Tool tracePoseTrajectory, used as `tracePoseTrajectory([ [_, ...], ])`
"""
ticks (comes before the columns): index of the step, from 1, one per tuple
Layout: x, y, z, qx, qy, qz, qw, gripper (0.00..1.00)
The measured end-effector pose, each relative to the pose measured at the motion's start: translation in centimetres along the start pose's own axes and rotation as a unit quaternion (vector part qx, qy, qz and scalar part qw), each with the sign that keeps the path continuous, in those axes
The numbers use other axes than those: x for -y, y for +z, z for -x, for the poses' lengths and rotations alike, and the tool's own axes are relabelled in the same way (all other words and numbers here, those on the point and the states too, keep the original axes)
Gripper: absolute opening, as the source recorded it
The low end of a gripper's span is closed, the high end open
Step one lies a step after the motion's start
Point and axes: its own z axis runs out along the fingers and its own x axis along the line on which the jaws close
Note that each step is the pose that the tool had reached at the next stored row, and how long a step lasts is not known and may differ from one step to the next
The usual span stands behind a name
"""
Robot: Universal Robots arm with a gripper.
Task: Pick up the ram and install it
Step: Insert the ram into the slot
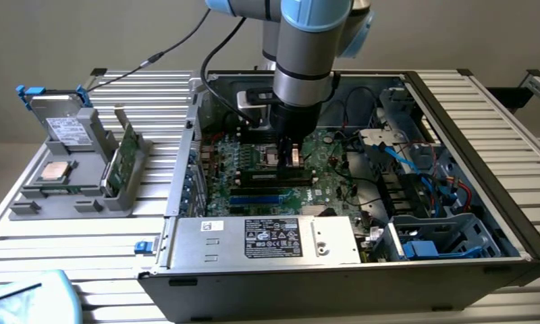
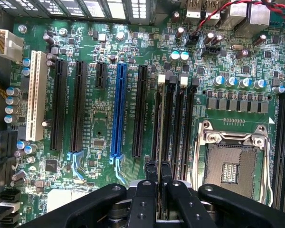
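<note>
My gripper (image 1: 288,156) is down inside the open computer case (image 1: 513,223), over the motherboard (image 1: 252,155). In the wrist view the gripper (image 2: 157,183) is shut on the ram (image 2: 158,142), which is seen edge-on as a thin dark strip between the two fingers (image 2: 149,178). The ram runs in line with the memory slot nearest the black expansion slot (image 2: 140,109), at the edge of the memory slots (image 2: 183,128). Whether it is seated in that slot I cannot tell. In the exterior view the ram (image 1: 256,177) lies as a dark bar under the fingertips.
An empty CPU socket (image 2: 228,164) sits beside the memory slots, with a blue expansion slot (image 2: 118,111) on their other side. A power supply (image 1: 265,239) and blue cables (image 1: 432,182) crowd the case. At the exterior view's left, a grey tray (image 1: 36,206) holds a CPU chip (image 1: 54,172), a green card (image 1: 119,162) and a drive (image 1: 61,125).
</note>
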Motion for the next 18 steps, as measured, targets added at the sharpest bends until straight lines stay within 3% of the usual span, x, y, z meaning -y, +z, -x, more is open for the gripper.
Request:
tracePoseTrajectory([
  [18,-0.01,-0.18,0.00,-0.0007,0.004,0.0001,1.0000,0.14],
])
